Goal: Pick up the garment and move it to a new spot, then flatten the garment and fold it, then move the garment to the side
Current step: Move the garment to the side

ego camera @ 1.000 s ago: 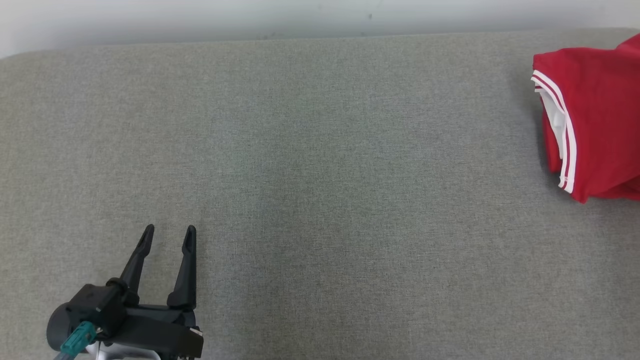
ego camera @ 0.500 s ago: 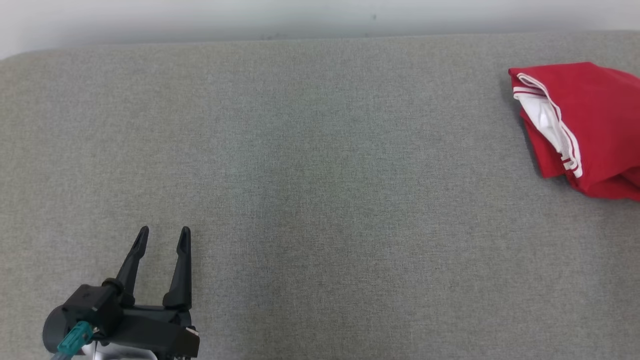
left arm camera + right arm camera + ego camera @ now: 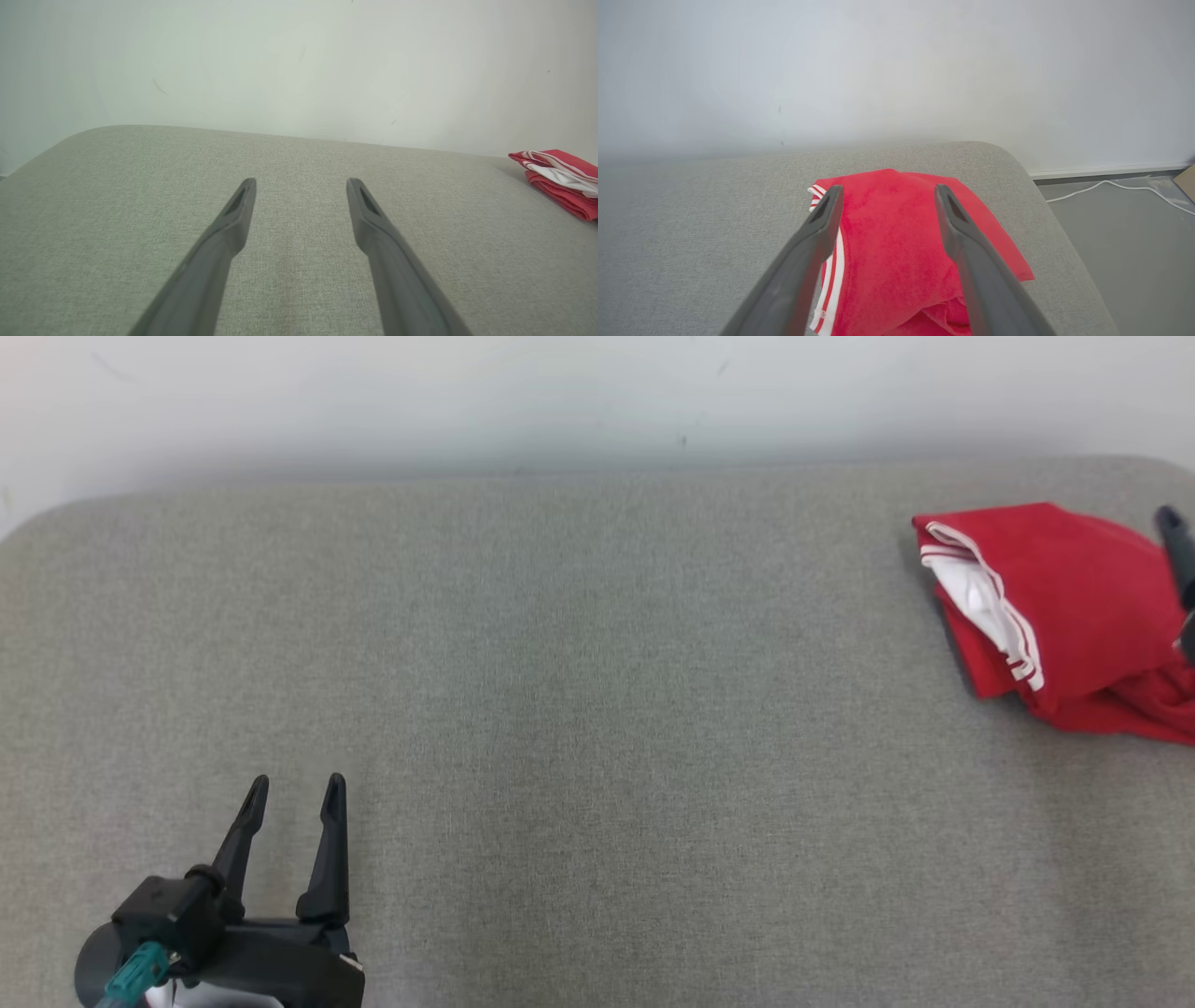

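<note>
The garment [image 3: 1074, 607] is red with white-striped trim and a white inner layer, lying in a folded bundle at the far right of the grey padded surface [image 3: 597, 709]. In the right wrist view my right gripper [image 3: 886, 191] is open just above the garment [image 3: 896, 252], with nothing between its fingers. One dark right finger [image 3: 1178, 546] shows at the head view's right edge, over the garment. My left gripper [image 3: 294, 789] rests open and empty at the lower left, far from the garment [image 3: 560, 179].
A white wall [image 3: 597, 401] runs behind the surface. The surface's rounded right edge [image 3: 1045, 210] drops to a grey floor with a white cable [image 3: 1111, 186]. Wide bare grey fabric lies between the two grippers.
The right gripper has let go of the garment, which was already lying on the surface. The head camera has tilted up, showing more wall. The left gripper stayed put.
</note>
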Tool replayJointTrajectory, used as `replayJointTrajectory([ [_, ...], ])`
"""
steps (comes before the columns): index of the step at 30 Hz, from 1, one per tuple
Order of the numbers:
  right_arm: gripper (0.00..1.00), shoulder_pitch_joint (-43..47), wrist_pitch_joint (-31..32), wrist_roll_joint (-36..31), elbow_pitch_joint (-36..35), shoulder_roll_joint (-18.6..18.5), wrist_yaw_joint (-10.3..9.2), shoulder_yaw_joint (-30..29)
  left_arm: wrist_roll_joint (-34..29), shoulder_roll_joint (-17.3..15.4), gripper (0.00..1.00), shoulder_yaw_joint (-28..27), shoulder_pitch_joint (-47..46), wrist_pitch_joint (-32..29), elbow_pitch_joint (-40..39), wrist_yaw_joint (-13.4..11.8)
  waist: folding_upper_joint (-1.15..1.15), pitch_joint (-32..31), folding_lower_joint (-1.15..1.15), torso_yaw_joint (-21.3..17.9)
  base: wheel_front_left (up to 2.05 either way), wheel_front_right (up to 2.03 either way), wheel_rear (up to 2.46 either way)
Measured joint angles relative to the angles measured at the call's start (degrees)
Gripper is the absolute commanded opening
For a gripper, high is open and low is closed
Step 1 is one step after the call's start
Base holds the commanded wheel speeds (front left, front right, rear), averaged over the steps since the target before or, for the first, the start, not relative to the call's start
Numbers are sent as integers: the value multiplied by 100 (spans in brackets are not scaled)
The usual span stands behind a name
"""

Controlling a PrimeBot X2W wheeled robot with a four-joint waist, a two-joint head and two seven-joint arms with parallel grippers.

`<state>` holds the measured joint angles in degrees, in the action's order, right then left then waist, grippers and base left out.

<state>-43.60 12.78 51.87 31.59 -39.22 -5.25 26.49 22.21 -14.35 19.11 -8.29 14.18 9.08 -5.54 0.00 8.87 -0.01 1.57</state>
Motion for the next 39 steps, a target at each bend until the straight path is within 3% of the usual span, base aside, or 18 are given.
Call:
replayJointTrajectory([
  [24,100,2153,-2092,222,-1366,598,-88,-479,15,10,100,-236,764,8,-55,-99,-1,-975,0,-148,0,0,0],
  [39,100,3311,-2650,-313,-2197,827,-183,-564,13,45,100,-527,1041,9,-244,-138,0,-1131,1,-228,0,0,0],
])
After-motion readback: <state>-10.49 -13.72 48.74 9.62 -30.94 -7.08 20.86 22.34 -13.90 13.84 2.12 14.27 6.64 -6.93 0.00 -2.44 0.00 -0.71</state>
